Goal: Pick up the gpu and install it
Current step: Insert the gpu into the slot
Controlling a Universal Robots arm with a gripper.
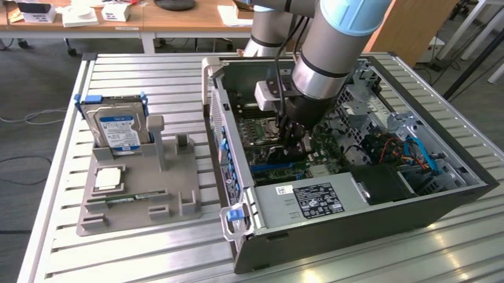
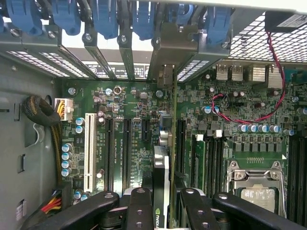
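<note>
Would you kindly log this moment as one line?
gripper | shut on gpu | inside computer case | gpu edge-on over motherboard

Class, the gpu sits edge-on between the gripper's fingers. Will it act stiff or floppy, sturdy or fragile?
Probably stiff: the gpu shows a straight, unbent edge in the gripper. Likely fragile: it is thin and hangs over a motherboard crowded with parts, so a sideways knock could damage it.

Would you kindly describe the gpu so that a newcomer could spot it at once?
Look inside the open computer case on the table, at its green motherboard. The gpu is the thin dark card standing on edge between the end effector's black fingers; unlike the empty slots beside it, it has a silvery bracket at its far end.
</note>
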